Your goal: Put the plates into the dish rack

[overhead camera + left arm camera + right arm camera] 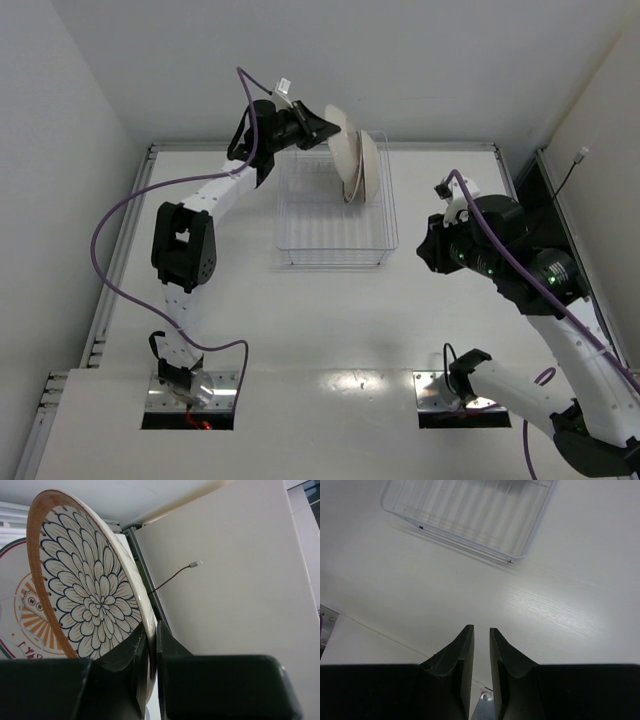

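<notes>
My left gripper [318, 130] is shut on the rim of a brown-rimmed petal plate [338, 148] and holds it on edge over the far end of the white wire dish rack [335, 262]. In the left wrist view the petal plate [90, 590] sits clamped between the fingers [172, 650]. A white plate with an orange-brown motif [20, 615] stands just behind it, and it shows upright in the rack from above [369, 165]. A third plate stands upright at the right in the rack. My right gripper [428, 250] hovers right of the rack, its jaws a narrow slit apart and empty [481, 628].
The rack's near corner [470, 515] lies ahead of my right gripper over bare white table. Side walls close in on the left and right. A metal rail [520, 185] runs along the table's right edge. A thin cable with a connector [192, 565] hangs on the right wall.
</notes>
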You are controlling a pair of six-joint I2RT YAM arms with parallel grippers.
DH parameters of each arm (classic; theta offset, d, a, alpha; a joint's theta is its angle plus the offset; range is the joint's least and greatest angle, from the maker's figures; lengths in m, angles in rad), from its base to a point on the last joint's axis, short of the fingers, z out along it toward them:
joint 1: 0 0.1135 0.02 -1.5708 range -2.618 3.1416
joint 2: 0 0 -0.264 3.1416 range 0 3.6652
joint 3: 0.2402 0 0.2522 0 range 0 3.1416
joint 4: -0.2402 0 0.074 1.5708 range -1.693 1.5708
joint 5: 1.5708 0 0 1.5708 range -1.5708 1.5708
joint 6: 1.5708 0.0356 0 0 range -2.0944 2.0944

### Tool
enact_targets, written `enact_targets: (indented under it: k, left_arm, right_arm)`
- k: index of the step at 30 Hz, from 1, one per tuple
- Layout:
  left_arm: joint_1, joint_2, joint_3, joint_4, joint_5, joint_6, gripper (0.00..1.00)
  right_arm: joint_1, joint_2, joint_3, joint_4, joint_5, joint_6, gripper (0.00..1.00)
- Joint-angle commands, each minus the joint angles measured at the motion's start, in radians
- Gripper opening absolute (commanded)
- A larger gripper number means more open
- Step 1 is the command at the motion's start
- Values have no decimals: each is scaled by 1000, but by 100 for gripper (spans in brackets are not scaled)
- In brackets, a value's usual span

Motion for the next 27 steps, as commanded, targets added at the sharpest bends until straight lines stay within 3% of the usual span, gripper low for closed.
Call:
enact_targets:
  k: [1,27]
  left_arm:
    - [-3,-56,103,228,18,5,0]
    - [16,-107,-38,197,7,87,0]
  right_arm:
    - [-1,-6,-7,14,28,-24,16]
    - [-1,13,-26,14,28,-33,16]
